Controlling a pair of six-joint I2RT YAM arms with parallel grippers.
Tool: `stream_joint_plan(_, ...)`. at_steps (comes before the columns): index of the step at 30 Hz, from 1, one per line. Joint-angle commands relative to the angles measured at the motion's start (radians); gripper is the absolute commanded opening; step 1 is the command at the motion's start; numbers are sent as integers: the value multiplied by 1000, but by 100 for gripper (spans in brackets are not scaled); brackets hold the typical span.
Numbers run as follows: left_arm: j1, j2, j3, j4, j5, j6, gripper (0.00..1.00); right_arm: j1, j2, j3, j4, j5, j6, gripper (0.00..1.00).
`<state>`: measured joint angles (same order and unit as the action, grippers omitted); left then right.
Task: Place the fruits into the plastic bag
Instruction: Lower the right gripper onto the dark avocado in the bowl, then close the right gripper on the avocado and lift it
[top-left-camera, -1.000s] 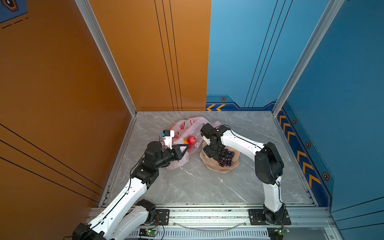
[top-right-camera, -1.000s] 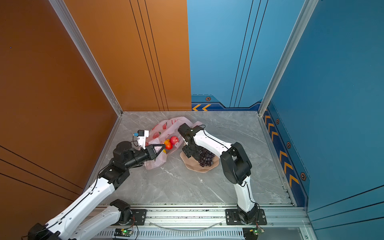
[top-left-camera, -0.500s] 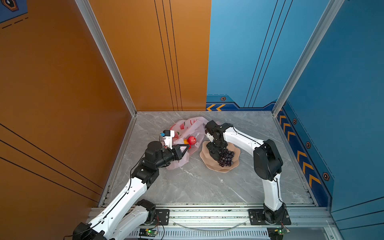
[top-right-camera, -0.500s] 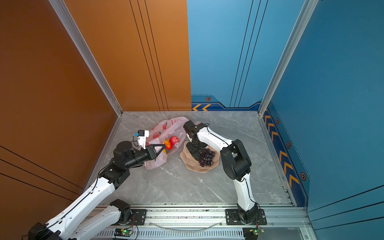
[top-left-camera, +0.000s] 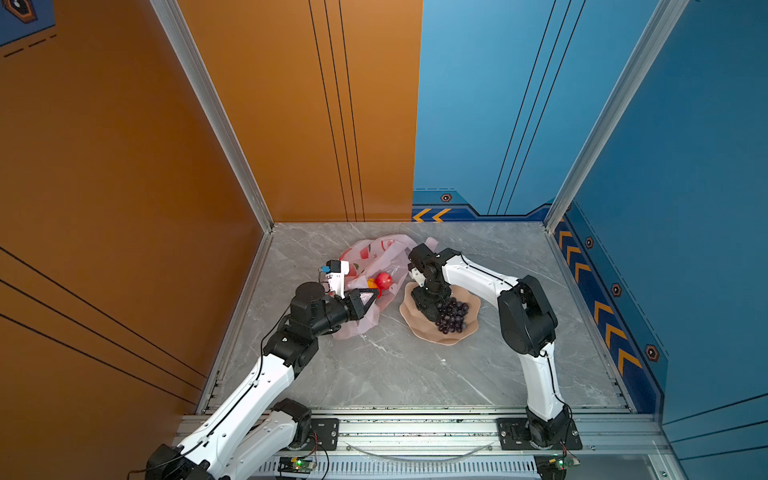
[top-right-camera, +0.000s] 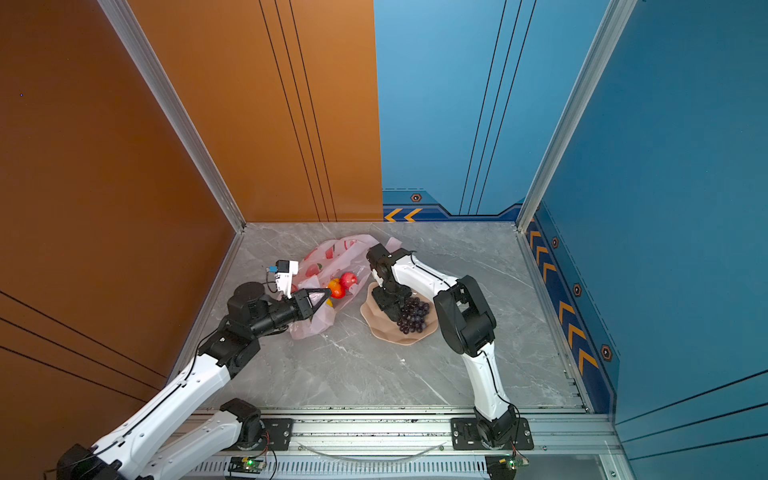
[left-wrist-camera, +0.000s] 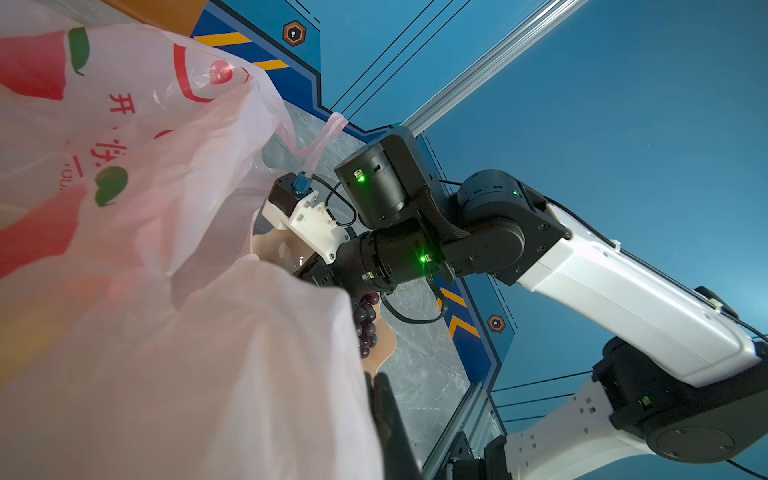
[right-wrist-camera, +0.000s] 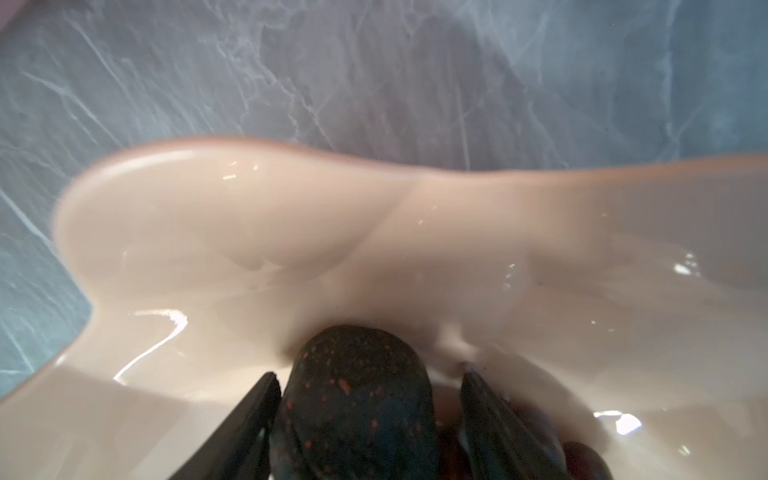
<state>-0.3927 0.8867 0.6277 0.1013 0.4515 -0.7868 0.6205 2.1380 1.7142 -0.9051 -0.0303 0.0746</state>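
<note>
The pale-pink plastic bag (top-left-camera: 374, 253) (top-right-camera: 332, 253) lies at the back left of the table. My left gripper (top-left-camera: 374, 294) (top-right-camera: 328, 293) is shut on the bag's front edge (left-wrist-camera: 166, 332) and holds its mouth up. A red apple (top-left-camera: 384, 279) (top-right-camera: 349, 279) and an orange-red fruit (top-left-camera: 372, 283) (top-right-camera: 336, 288) lie in the mouth. My right gripper (top-left-camera: 428, 309) (top-right-camera: 388, 309) (right-wrist-camera: 369, 376) is down in the peach bowl (top-left-camera: 432, 332) (right-wrist-camera: 291, 232), open, with its jaws on either side of the dark avocado (right-wrist-camera: 357, 399). One finger touches the avocado and the other stands a little off it. Purple grapes (top-left-camera: 453, 316) (top-right-camera: 412, 314) (left-wrist-camera: 365, 324) lie beside it in the bowl.
The bowl (top-right-camera: 386, 328) sits just right of the bag, near the table's middle. Orange and blue walls close the back and sides, and an aluminium rail (top-left-camera: 415, 428) runs along the front. Bare marble table (top-left-camera: 395, 374) lies between the bowl and the rail.
My right gripper has come down into the bowl and its jaws have narrowed around the avocado. The left gripper and the bag have not moved.
</note>
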Motion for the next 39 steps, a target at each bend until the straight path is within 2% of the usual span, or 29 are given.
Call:
stream_joint_plan(1,5,7,20,-9,-17,0,0,-7,26,21,0,-22,5,66)
stream_joint_plan(9,2,8,18,-9,-24,0,0,-4,-13,12,2,-10,21,53)
stream_joint_plan(15,-4,1,12,-8,-36,-2,0,-4,-102,-19,28,-24,45,48)
stream_joint_plan(27,-11,5,6,1,-45,-6,0,-9,-192,-79,57,-42,72,46)
stream_joint_plan(39,-12,9,10,6,-48,-8,0,-42,-268,-141,103,-112,114,44)
